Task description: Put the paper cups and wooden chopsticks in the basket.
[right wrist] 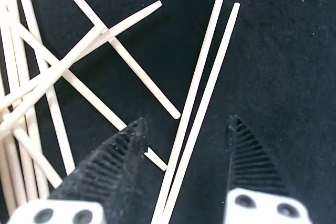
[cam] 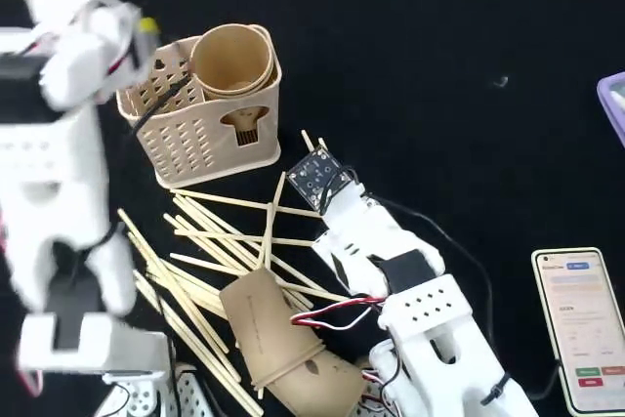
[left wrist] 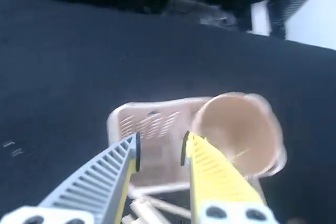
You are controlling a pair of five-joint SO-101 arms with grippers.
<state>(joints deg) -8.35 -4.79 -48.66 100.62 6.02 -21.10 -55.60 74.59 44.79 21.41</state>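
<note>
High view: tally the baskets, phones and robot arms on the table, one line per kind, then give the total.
basket: 1
phone: 1
robot arms: 2, the left arm and the right arm
Total: 4

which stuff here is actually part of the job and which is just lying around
Job: basket, cups inside it, cups on their side, wooden chopsticks.
Lying about: phone, purple object.
</note>
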